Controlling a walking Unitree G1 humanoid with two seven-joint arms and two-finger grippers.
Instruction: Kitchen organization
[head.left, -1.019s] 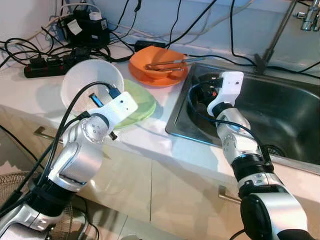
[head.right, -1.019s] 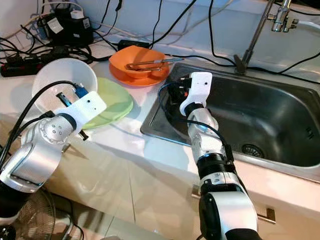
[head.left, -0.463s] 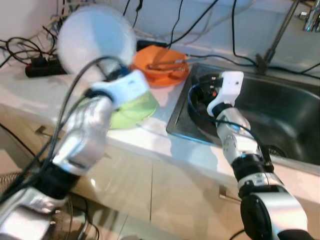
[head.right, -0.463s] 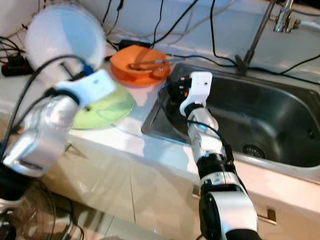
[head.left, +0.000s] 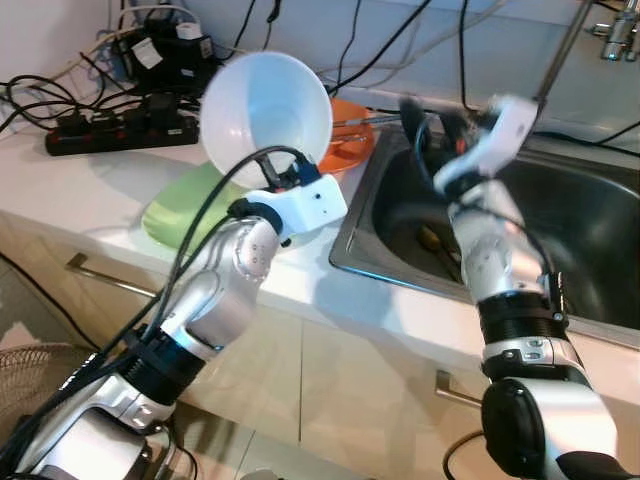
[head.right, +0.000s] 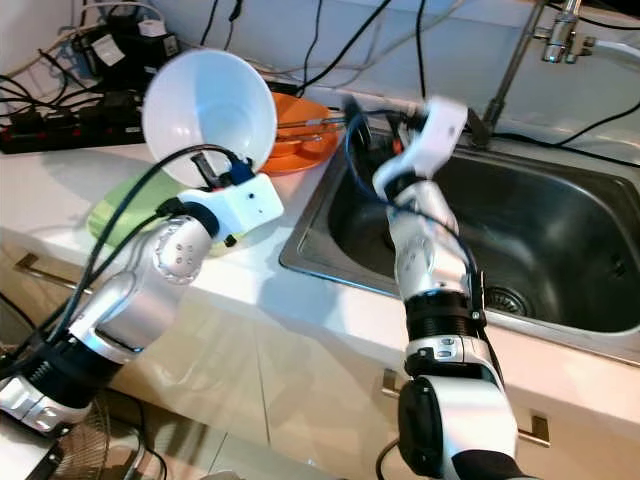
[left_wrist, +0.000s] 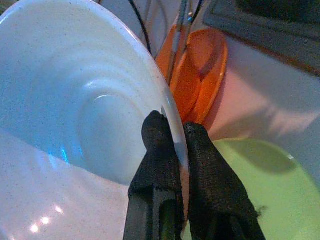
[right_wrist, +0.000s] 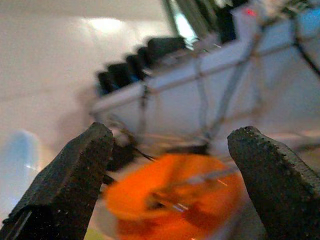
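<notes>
The left gripper pinches the rim of the white bowl, one finger inside and one outside, holding it tilted in the air above the bench. Under the bowl, near the bench's front edge, lies the green plate. Behind it, just beside the sink's left rim, sits the orange bowl with metal tongs across it. The right gripper, fingers spread wide, is raised over the sink's back left corner, facing the orange bowl. Cables and a power strip crowd the bench's back left corner.
</notes>
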